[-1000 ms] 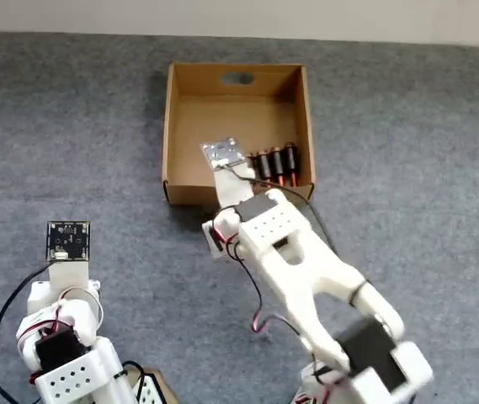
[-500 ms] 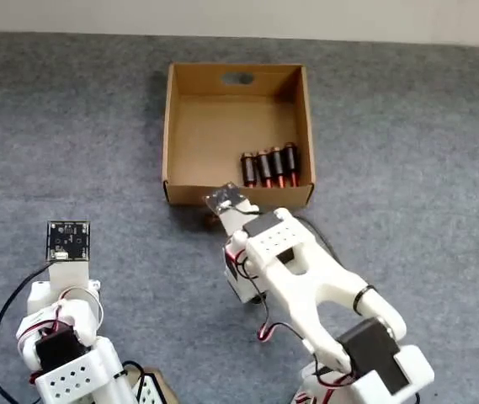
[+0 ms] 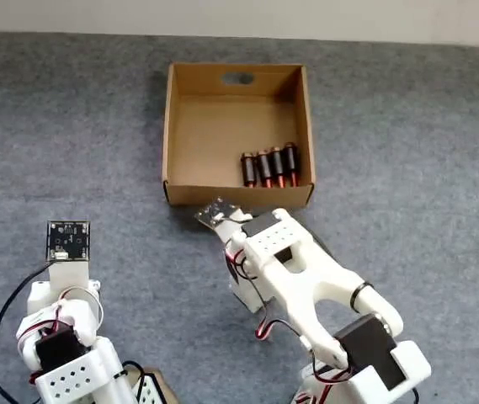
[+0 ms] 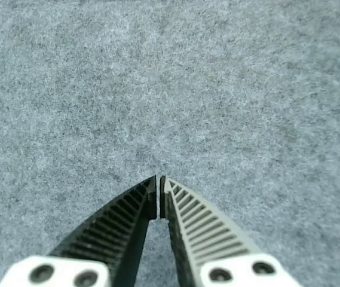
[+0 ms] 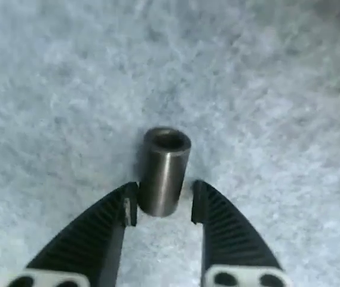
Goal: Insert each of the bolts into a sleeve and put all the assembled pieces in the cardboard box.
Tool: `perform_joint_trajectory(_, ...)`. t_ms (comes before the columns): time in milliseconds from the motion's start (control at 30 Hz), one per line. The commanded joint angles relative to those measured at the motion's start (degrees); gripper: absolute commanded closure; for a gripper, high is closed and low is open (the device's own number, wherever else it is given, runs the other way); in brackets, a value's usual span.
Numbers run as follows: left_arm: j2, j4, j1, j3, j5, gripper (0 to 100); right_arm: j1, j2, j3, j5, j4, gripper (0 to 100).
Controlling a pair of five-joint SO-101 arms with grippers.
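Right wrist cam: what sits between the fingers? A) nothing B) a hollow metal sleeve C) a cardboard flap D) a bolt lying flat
B: a hollow metal sleeve, its open end visible, stands on the carpet between the open fingers of the right gripper.

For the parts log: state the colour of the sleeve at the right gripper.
The sleeve is dark metallic grey, best seen in the right wrist view.

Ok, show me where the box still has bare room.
The cardboard box has bare floor along its left and far walls. Four assembled pieces crowd its near right corner. Just outside the near wall, the right gripper straddles a sleeve.
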Motion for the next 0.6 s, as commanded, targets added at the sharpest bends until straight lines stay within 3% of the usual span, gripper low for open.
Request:
perform_joint_trajectory(0,-0.40,0.35,0.66,0.92,-0.44,96,0.48,0.04,-1.10,0.79,0.66,85.0)
perform_joint_trajectory(233,-0.40,0.35,0.66,0.92,-0.44,96,-1.01,0.31,-0.66,-0.18,-6.37,85.0)
perform_joint_trajectory(567,-0.40,0.35,0.66,0.92,-0.44,96,-2.77,0.31,-0.57,-2.02,-6.20,85.0)
